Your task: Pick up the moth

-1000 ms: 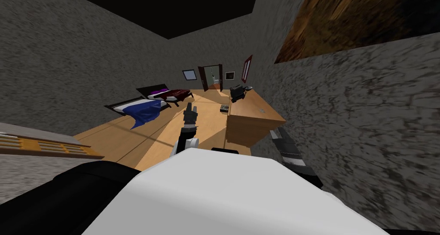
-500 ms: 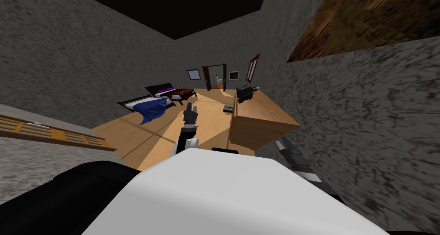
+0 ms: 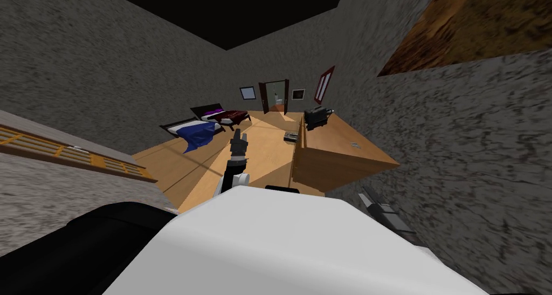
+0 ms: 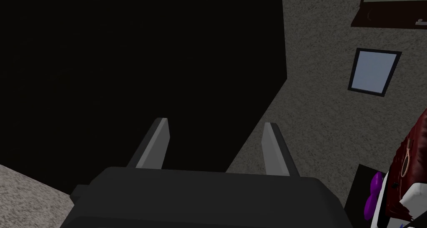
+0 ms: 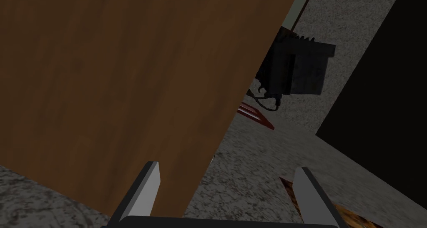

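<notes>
A small grey speck, perhaps the moth (image 3: 354, 144), lies on the top of a long wooden cabinet (image 3: 345, 159) along the right wall. My right gripper (image 3: 368, 198) hangs low beside the cabinet's near end, close to the grey wall. In the right wrist view its fingers (image 5: 146, 192) stand open with nothing between them, facing the cabinet's brown side (image 5: 116, 79). My left gripper (image 3: 237, 141) is held out over the wooden floor, left of the cabinet. It is open (image 4: 217, 142) and holds nothing.
A black device (image 3: 316, 116) stands at the cabinet's far end, and a small box (image 3: 291, 136) sits on the floor beside it. Two beds (image 3: 198, 131) lie at the far left, near an open doorway (image 3: 275, 96). A wooden-framed window with orange bars is in the wall on the left.
The whole head view has shifted: I have turned, so the cabinet and beds slid right. My right gripper has sunk lower and to the right. The left arm keeps its pose.
</notes>
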